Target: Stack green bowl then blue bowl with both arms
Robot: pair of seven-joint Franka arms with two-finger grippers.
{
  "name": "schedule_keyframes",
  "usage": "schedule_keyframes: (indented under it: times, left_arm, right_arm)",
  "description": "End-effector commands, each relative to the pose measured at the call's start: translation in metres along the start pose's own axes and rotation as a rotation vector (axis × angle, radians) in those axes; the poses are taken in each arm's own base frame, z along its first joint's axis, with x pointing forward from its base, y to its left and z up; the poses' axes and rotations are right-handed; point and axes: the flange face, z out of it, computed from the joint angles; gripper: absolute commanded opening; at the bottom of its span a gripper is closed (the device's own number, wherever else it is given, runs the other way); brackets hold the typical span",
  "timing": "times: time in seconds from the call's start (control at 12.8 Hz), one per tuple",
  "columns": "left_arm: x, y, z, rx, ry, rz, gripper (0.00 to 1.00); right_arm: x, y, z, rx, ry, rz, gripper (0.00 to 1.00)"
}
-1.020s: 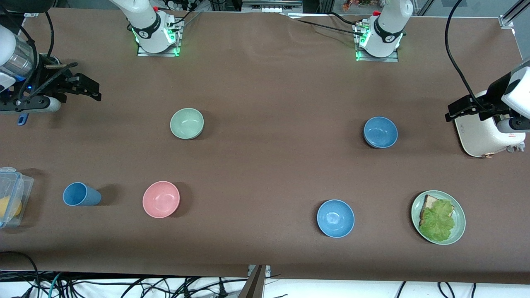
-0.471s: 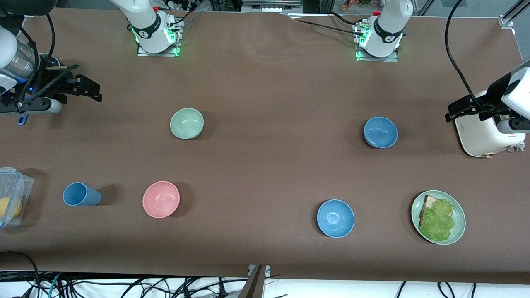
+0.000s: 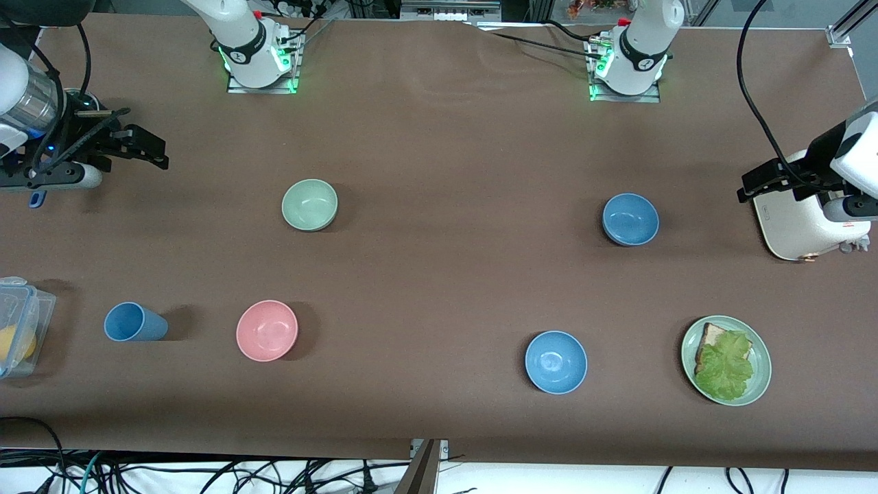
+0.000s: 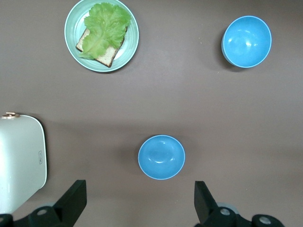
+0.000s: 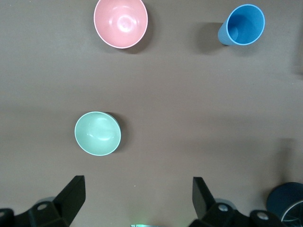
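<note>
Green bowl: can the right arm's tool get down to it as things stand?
Probably yes. The green bowl sits alone on bare table, nothing on or touching it, and the right tool hangs open, over the table toward the right arm's end.

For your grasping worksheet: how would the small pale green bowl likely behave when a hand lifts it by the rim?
The small pale green glossy bowl looks rigid and probably light. Its smooth curved wall may slip between fingers. It stands empty and upright, so tipping seems unlikely.
</note>
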Motion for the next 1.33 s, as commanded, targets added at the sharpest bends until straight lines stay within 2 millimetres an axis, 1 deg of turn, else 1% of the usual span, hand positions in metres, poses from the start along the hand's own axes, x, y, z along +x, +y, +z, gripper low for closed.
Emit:
schedule_keyframes:
  times: [0.0, 1.02, 1.1, 1.25]
  left_arm:
    - [0.002, 0.001, -0.007, 0.015, -0.003, 0.024, 1.00]
    - [0.002, 0.003, -0.005, 0.015, -0.007, 0.027, 1.00]
    - [0.002, 0.003, -0.005, 0.015, -0.007, 0.027, 1.00]
    - [0.002, 0.004, -0.005, 0.015, -0.009, 0.030, 1.00]
  right_arm:
    - [0.001, 0.002, -0.002, -0.011, 0.000, 0.012, 1.00]
    - [0.002, 0.001, -0.004, -0.004, 0.011, 0.010, 1.00]
    - [0.004, 0.000, -0.005, -0.001, 0.023, 0.008, 1.00]
    - [0.013, -0.002, -0.005, 0.005, 0.068, 0.000, 1.00]
